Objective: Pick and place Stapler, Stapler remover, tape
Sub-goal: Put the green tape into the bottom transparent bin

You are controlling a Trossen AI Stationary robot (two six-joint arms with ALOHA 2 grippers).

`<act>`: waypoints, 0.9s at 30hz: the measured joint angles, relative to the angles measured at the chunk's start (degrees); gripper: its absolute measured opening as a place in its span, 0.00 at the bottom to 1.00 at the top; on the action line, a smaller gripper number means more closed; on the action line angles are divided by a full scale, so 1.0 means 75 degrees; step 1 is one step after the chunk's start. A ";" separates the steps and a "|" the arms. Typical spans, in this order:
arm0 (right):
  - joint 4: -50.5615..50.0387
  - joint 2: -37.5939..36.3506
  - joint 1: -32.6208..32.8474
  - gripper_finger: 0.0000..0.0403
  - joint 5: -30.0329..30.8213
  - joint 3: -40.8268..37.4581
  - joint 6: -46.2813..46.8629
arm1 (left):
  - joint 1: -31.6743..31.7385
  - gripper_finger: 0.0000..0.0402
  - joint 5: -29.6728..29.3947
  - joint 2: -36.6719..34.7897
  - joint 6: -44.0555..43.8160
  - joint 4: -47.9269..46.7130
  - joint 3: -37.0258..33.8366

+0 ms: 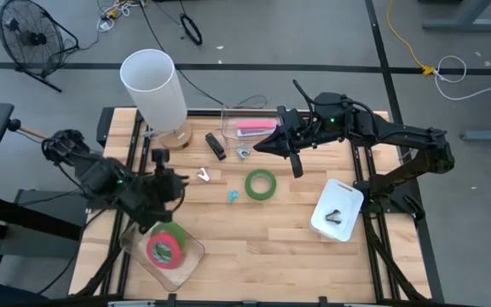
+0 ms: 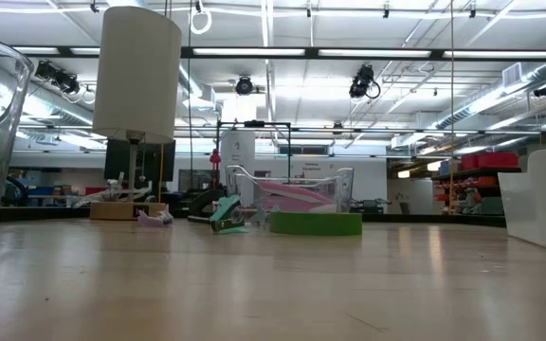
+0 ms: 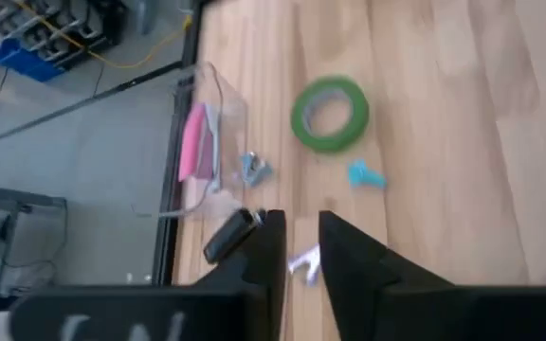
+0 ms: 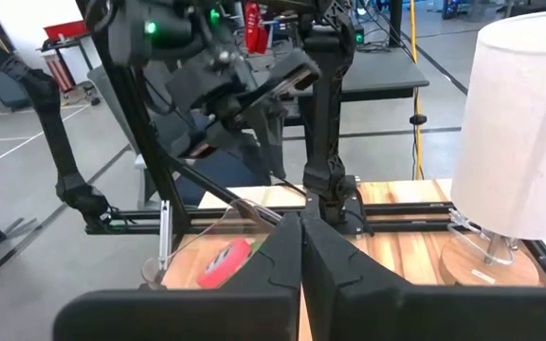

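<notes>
The pink-red tape roll (image 1: 162,247) lies in the clear tray (image 1: 193,260), just below the left gripper (image 1: 170,198), whose jaws stand narrow and empty. The green tape (image 1: 261,184) lies well ahead. Lift straight up before reaching out. The right gripper (image 1: 296,168) hovers beyond, jaws pressed together.

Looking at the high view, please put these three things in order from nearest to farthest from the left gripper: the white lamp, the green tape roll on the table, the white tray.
From the left gripper:
1. Green tape roll, lying mid-table, toward the right arm.
2. White lamp, at the table's far edge; nearly as close, so this ranking is tentative.
3. White tray, on the right side of the table.
</notes>
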 joint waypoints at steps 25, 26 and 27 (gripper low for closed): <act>-0.1966 0.0000 -0.0001 0.00 0.0241 0.0000 -0.0455 | 0.2166 0.01 0.2292 -0.0035 0.1790 0.4652 -0.0158; -0.2092 0.0000 0.0000 0.00 0.0309 0.0000 -0.0538 | 0.2229 0.01 0.2441 -0.0081 0.1756 0.4624 -0.0267; -0.2205 0.0000 0.0000 0.00 0.0336 0.0000 -0.0628 | 0.2319 0.01 0.2597 -0.0144 0.1719 0.4668 -0.0388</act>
